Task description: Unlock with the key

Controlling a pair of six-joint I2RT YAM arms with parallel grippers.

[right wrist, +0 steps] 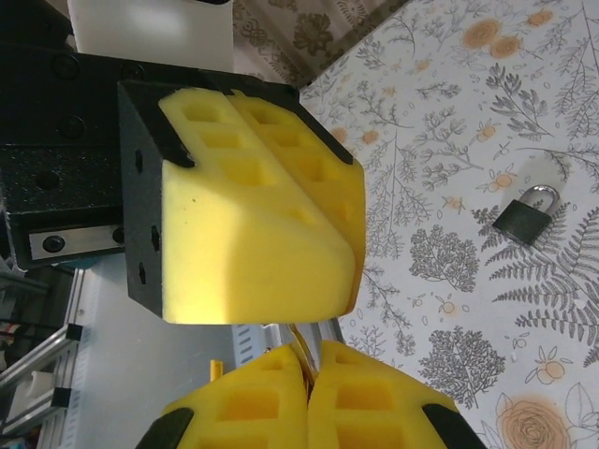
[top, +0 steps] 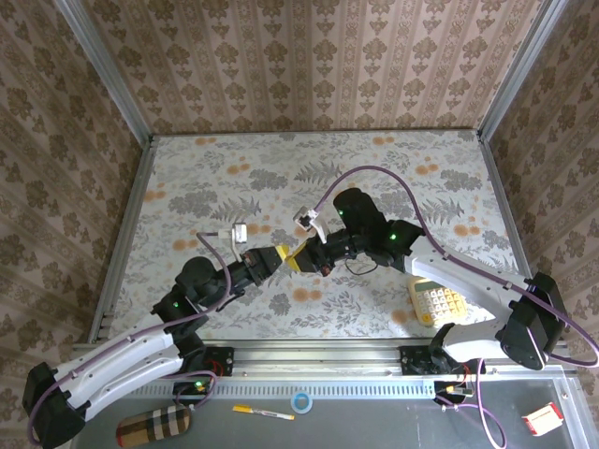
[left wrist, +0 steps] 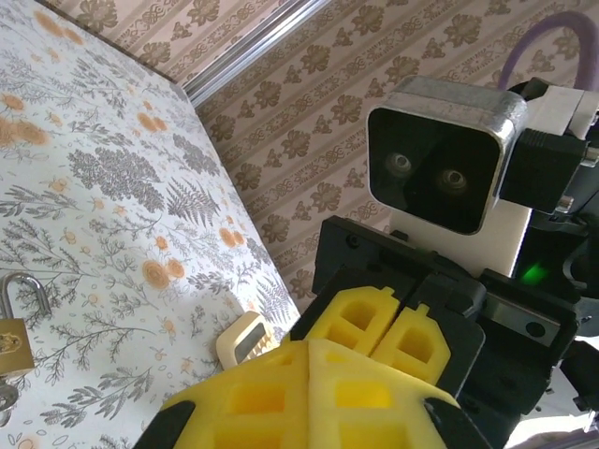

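Meeting tip to tip over the middle of the surface [top: 393, 178], the left gripper [top: 280, 254] has its pads pressed together and the right gripper [top: 301, 259] shows only a slit. Whether the key sits between them, or which way it points, I cannot tell. A padlock [right wrist: 526, 215] lies flat nearby, a calculator [top: 437, 301] at the near right. The far half offers open room.

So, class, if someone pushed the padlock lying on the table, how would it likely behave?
The padlock lies flat on its side, so it would probably slide rather than roll or tip. Its body and shackle look like metal, so it is likely rigid and heavy for its size. The smooth shackle may be slippery to pinch.
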